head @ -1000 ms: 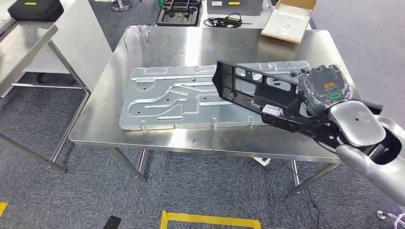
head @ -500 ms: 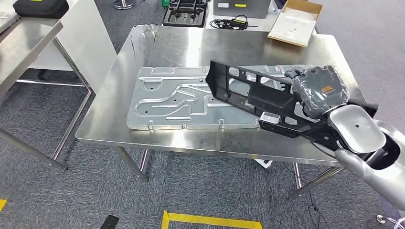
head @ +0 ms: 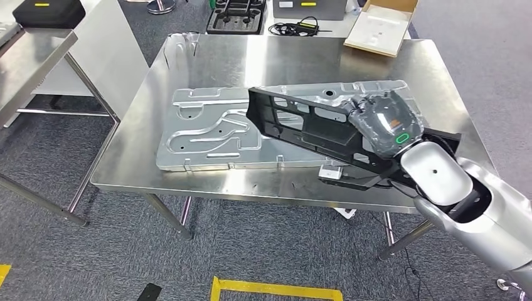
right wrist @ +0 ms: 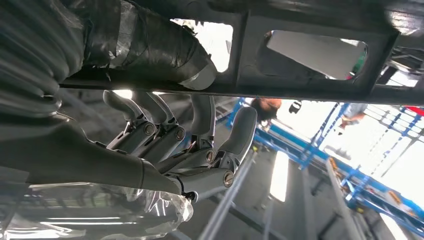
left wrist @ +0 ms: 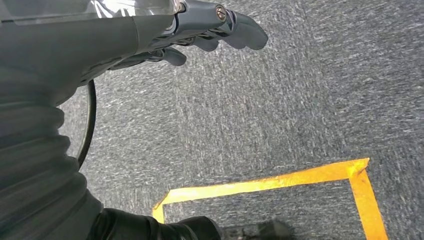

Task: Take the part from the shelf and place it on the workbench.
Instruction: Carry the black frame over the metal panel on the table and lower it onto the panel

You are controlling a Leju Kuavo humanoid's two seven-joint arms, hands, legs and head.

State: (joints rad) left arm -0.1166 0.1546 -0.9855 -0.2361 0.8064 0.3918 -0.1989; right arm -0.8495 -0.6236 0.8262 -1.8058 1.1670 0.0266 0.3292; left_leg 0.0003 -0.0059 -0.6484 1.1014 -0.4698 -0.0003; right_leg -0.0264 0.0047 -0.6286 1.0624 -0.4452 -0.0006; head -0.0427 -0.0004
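Note:
In the head view my right hand [head: 386, 122] grips a long black open-frame part [head: 295, 122] by its right end. The part hangs slanted just above the steel workbench [head: 263, 56], its free end over a large stamped silver panel [head: 213, 128] that lies flat there. From the right wrist camera the thumb lies around a bar of the black part [right wrist: 310, 85], with the fingers [right wrist: 200, 135] curled on the bar's other side. My left hand [left wrist: 150, 35] hangs over grey carpet, fingers loosely apart and holding nothing.
At the workbench's far edge are a cardboard box [head: 379, 25], a black tray [head: 235, 15] and a coiled cable [head: 298, 27]. A second steel table [head: 31, 63] with a black case [head: 47, 11] stands to the left. Yellow tape [head: 276, 290] marks the carpet in front.
My right hand has carried the black part leftwards, further over the silver panel. The head view swayed briefly and came back.

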